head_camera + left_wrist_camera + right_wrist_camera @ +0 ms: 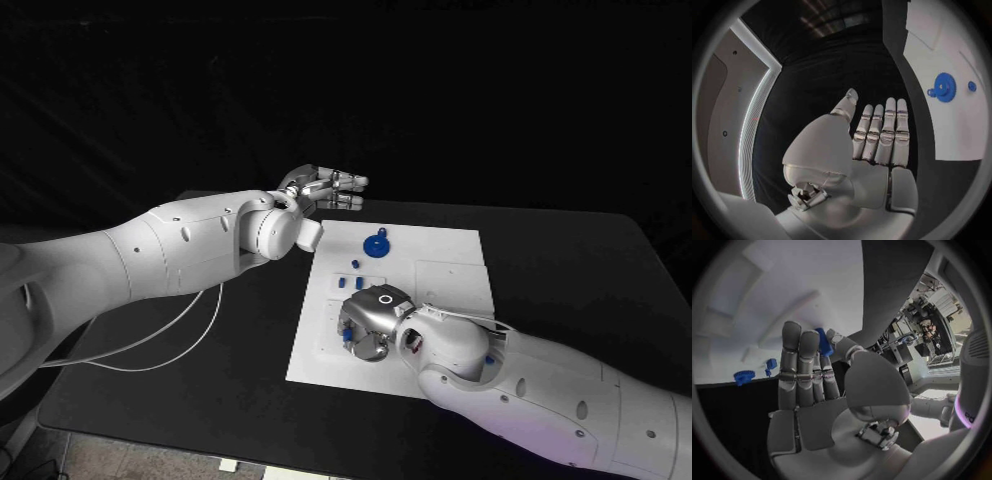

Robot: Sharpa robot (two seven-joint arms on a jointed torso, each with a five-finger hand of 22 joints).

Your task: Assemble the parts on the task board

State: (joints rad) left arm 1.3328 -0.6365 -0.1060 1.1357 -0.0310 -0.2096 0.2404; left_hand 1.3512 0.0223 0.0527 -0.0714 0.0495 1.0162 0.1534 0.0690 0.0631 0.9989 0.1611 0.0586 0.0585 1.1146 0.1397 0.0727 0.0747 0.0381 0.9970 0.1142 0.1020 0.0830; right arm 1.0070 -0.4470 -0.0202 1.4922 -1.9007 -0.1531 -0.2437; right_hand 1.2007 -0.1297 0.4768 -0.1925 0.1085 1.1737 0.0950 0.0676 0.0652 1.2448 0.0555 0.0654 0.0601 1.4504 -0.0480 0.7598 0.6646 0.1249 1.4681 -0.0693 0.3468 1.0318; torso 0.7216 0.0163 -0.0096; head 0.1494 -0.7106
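Note:
The white task board (pixel 447 250) lies mid-table. A blue gear (pixel 376 246) sits near its far left corner, with small blue parts (pixel 348 281) just nearer. My left hand (pixel 320 188) hovers beyond the board's far left corner, fingers straight and empty. From its wrist I see the left hand (pixel 873 145), the gear (pixel 944 87) and a small blue part (pixel 971 86). My right hand (pixel 372 318) is low over the board's near left area. In its wrist view the right hand (pixel 817 390) pinches a blue part (pixel 822 341) between thumb and finger.
Black table (pixel 577 250) surrounds the board on all sides. A white cable (pixel 173 335) hangs under my left arm at the table's left side. Raised white outlines (pixel 450 280) mark the board's right half.

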